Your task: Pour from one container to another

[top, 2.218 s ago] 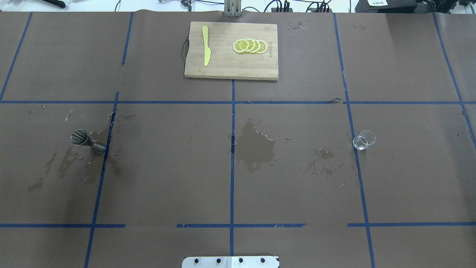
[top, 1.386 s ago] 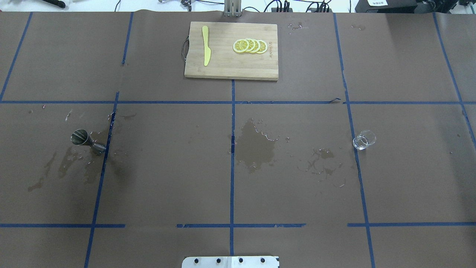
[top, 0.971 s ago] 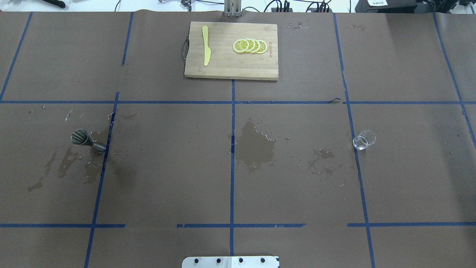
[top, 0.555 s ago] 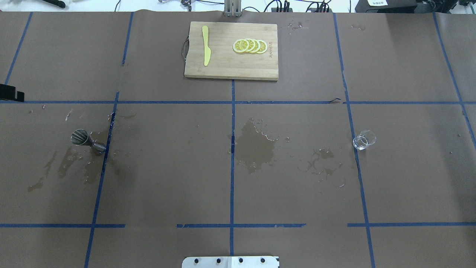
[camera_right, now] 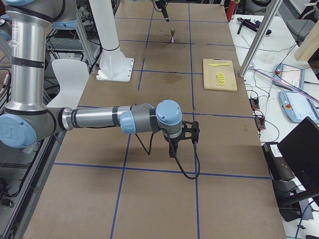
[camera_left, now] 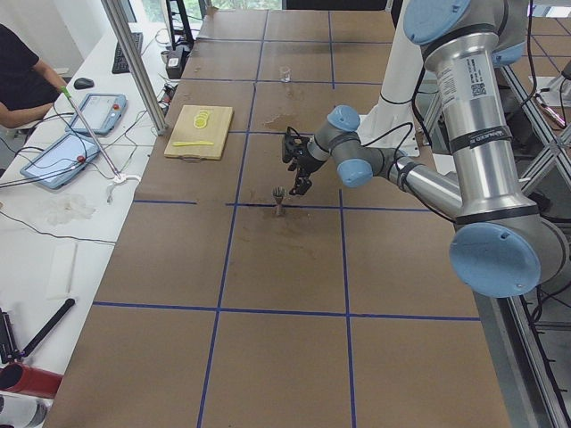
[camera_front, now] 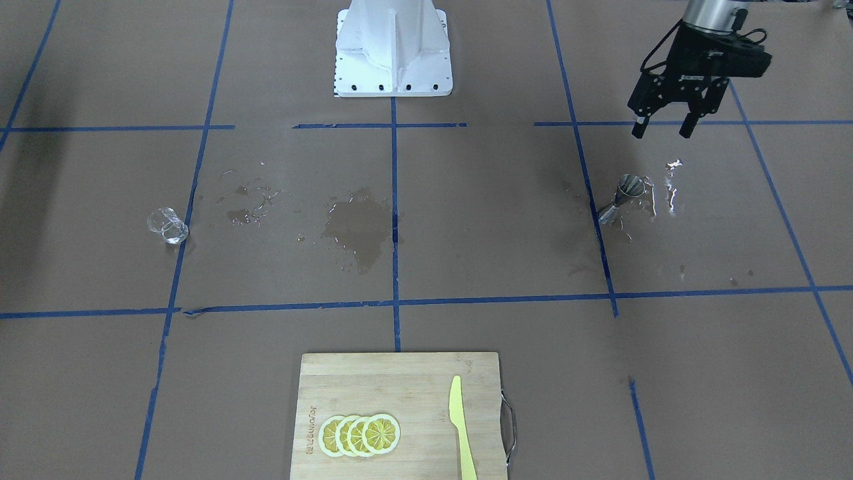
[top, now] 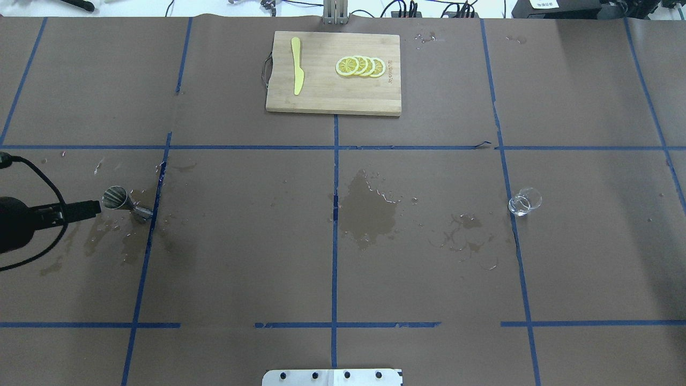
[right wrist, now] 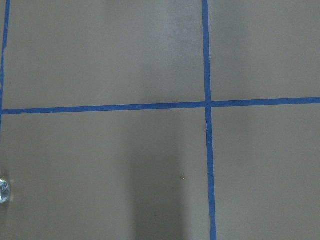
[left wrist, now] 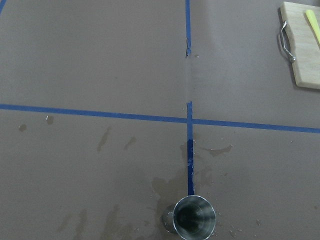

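Observation:
The metal hourglass jigger (camera_front: 623, 193) stands on a wet patch by a blue tape line, also seen in the overhead view (top: 120, 201) and at the bottom of the left wrist view (left wrist: 194, 217). My left gripper (camera_front: 661, 130) hangs open just behind and above it, apart from it, and enters the overhead view (top: 95, 205) from the left edge. The clear glass beaker (top: 524, 202) stands alone far across the table (camera_front: 168, 227). My right gripper (camera_right: 184, 147) shows only in the exterior right view, near the table's end. It is open.
A wooden cutting board (top: 321, 99) at the far middle carries lemon slices (top: 360, 66) and a yellow knife (top: 296, 64). Wet stains (top: 370, 212) mark the paper in the middle. The robot base (camera_front: 393, 47) stands at the near edge. A person (camera_left: 22, 80) sits at a side desk.
My left arm has come in from the overhead view's left edge and moved down to beside the jigger. The jigger and the beaker have not moved.

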Controlling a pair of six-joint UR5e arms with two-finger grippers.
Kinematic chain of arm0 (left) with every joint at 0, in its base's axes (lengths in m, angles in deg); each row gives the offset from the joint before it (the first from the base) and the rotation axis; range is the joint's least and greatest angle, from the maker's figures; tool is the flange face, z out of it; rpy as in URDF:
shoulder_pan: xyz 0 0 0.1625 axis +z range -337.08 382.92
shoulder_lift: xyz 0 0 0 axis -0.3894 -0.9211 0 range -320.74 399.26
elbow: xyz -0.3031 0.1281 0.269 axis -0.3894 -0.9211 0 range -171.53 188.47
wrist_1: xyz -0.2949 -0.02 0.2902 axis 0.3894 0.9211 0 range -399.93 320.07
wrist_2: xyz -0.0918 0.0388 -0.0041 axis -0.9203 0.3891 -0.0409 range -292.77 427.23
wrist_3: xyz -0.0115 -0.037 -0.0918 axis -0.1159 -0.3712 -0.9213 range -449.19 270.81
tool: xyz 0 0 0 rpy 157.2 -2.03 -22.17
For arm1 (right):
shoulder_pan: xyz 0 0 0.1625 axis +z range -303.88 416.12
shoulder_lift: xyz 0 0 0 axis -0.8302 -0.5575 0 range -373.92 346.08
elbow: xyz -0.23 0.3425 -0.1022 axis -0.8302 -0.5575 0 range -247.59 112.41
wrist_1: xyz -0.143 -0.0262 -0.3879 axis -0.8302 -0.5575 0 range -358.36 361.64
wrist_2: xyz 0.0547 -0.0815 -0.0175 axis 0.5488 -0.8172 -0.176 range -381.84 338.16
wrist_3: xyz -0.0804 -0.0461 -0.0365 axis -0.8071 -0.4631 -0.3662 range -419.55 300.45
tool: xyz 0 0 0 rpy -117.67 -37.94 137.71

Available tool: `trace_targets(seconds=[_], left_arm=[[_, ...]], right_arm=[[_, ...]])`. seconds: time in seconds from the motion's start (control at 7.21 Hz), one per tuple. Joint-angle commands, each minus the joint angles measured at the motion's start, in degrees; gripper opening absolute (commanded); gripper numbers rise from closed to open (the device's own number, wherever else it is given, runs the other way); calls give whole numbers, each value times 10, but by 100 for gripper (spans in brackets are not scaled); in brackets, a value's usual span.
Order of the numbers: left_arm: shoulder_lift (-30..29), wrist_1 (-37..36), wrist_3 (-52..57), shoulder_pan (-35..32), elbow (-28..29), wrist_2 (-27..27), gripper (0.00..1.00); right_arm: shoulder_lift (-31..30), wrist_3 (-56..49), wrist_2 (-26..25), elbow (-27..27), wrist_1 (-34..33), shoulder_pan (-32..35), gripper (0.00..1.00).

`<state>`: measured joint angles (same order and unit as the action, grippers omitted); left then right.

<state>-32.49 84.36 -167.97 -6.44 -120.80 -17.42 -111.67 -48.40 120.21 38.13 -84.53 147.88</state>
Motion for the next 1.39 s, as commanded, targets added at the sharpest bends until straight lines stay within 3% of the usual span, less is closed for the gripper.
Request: trace_targets(seconds=[0.0,0.14,0.28,0.55,0.83,0.97,1.11,1.25], left_arm=[[-1,-27,-116,134,17,155,100],[-18,-33,-128,149,45,197,100],[-36,-34,-129,151,79,228,100],[-61,-35,-129,151,103,286,100],[-86,-34,-141,151,143,331,100],[-102,-35,-142,151,160,345,100],[-112,-36,-148,151,181,370,100],[-118,-36,-158,152,193,373,100]], right_arm=[[-6,67,-6,67,-1,-21,100],[-23,70,-25,104,-1,-36,100],[-53,87,-74,159,-1,-69,100],[-61,251,-85,222,0,-130,100],[-68,389,-156,291,4,-219,100],[-85,435,-200,310,39,-261,100],[-142,487,-253,310,149,-312,100],[-162,547,-299,310,198,-368,100]])
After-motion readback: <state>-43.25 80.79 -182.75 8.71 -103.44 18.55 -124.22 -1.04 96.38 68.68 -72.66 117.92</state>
